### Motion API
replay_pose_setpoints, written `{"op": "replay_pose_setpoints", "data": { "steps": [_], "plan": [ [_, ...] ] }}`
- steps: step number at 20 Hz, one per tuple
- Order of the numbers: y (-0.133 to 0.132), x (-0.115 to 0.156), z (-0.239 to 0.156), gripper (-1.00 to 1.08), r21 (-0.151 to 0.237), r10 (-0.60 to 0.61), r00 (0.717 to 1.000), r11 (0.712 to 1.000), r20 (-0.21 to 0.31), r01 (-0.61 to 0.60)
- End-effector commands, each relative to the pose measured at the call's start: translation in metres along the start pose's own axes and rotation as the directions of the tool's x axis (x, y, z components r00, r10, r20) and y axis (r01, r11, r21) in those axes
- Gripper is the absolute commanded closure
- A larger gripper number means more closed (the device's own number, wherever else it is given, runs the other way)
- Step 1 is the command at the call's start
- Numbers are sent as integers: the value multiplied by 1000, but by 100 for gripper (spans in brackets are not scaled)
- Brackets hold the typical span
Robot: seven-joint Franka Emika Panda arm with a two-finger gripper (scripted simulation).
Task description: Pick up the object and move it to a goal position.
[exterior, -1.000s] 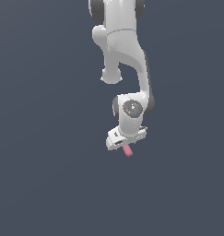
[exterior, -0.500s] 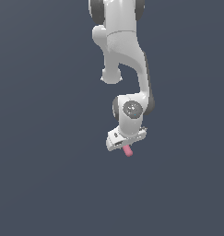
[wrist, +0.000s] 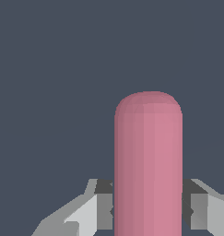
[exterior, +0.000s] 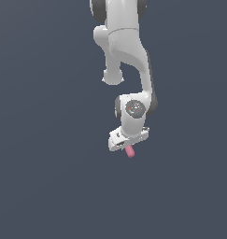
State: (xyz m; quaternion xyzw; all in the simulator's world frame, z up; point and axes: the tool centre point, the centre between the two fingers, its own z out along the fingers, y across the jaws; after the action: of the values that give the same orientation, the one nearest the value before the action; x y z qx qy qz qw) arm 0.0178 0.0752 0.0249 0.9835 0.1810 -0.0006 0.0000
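Pink and round-ended, the object (exterior: 130, 151) sticks out from between the fingers of the gripper (exterior: 127, 144), which is closed on it, one finger (wrist: 92, 209) pressed against each side. Pickup looks done; next comes carrying it to the goal, though no goal marker or tabletop edge is visible.

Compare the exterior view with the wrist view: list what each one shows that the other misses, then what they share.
Only the exterior view shows most of the white arm and its wrist joint hanging above the dark background. Only the wrist view shows the gripper's fingers pressed against both sides of the pink stick, and the stick's rounded free end up close. Both show the gripper shut on the pink stick, which juts out beyond it.
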Motion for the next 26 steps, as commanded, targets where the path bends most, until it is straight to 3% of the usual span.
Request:
{"op": "replay_pose_setpoints", "data": {
  "steps": [1,26],
  "plan": [
    [-3,-2,-7,108,0,0,1000,1000,-1,0],
    [-76,-49,-173,108,-1,-1,1000,1000,-1,1]
  ]
}}
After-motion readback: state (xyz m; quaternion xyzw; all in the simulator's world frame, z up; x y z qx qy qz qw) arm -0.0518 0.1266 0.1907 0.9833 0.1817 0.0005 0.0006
